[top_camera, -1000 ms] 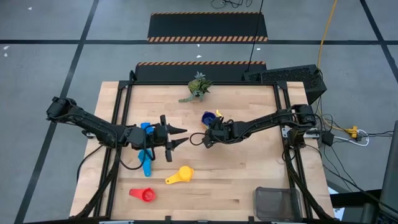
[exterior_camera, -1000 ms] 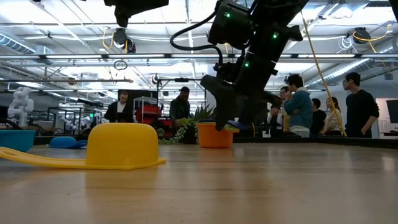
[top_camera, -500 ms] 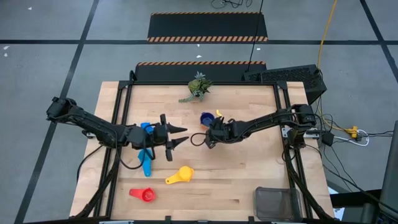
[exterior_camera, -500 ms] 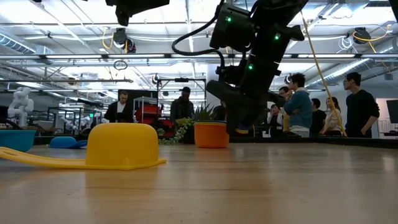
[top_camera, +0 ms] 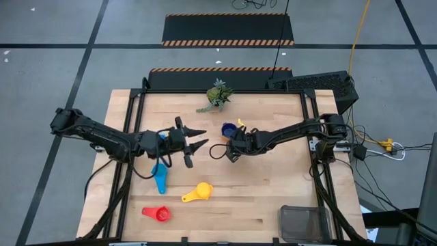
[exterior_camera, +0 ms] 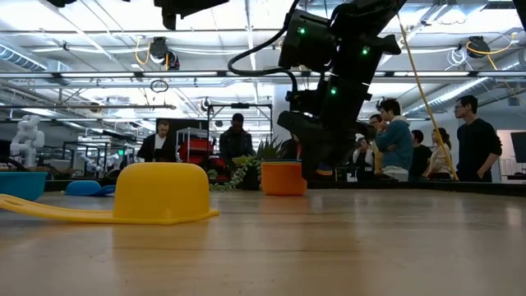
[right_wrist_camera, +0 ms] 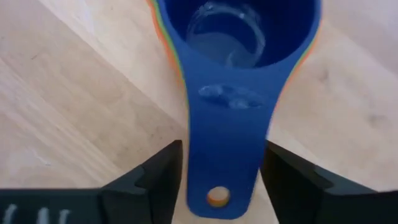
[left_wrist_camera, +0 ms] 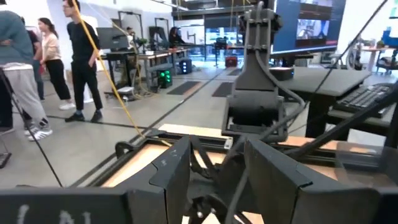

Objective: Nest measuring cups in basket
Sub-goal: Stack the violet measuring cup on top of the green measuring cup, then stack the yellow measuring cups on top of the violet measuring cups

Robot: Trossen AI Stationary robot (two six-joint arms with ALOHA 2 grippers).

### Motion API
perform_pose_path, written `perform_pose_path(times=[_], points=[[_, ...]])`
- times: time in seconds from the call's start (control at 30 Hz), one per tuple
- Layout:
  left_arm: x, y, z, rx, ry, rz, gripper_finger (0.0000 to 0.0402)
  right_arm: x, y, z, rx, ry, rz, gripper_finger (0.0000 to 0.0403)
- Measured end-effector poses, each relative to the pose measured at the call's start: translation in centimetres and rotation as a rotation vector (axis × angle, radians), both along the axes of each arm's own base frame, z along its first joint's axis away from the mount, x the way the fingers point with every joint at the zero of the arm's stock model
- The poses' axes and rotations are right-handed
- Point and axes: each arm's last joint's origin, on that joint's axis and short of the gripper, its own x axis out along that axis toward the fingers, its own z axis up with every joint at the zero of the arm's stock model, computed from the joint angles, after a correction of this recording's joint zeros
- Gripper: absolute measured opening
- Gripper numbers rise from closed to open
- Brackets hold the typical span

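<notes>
On the wooden surface [top_camera: 259,184] the right gripper [top_camera: 232,146] sits low near the middle, its fingers [right_wrist_camera: 158,180] set apart on either side of the flat handle of a dark blue measuring cup [right_wrist_camera: 239,68]; they stand just beside the handle's edges, and whether they press on it cannot be told. That cup is nested in a stack whose orange and green rims show under its edge, and in the low view the orange cup [exterior_camera: 283,178] stands on the surface just beside the dark arm. The left gripper [top_camera: 193,143] hangs above the surface a little way from the right one, its fingers spread and nothing between them. A light blue measuring cup [top_camera: 160,179] lies under the left arm, its handle toward the front edge. A yellow measuring cup [top_camera: 199,191] lies bowl-down nearer the front, and a red measuring cup [top_camera: 158,214] lies further toward the front left corner. The basket [top_camera: 304,223], dark wire mesh, sits at the front right corner, well apart from all the cups. A small green plant sprig [top_camera: 216,96] lies near the back edge. People [exterior_camera: 394,140] stand in the room beyond the surface.
</notes>
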Motion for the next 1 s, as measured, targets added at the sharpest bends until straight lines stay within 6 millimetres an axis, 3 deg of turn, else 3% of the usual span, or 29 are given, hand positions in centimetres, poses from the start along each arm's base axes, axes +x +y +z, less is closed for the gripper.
perform_pose_path(times=[0.33,0.6,0.77,1.0], points=[[0.7,0.7,0.5,0.055,0.216,-0.027,0.0154,-0.4,-0.3,3.8,-0.07,-0.086,0.124,0.0272],[0.0,-0.2,0.2,0.007,0.473,-0.047,0.0154,-2.0,1.1,8.0,-0.14,-0.156,0.291,0.0273],[-0.7,-1.8,-0.9,-0.066,0.572,-0.079,0.0154,-2.7,2.6,9.7,-0.177,-0.193,0.397,0.027],[-1.3,-5.6,-2.6,-0.023,0.665,-0.198,0.0154,-3.1,4.9,10.0,-0.207,-0.185,0.529,0.027]])
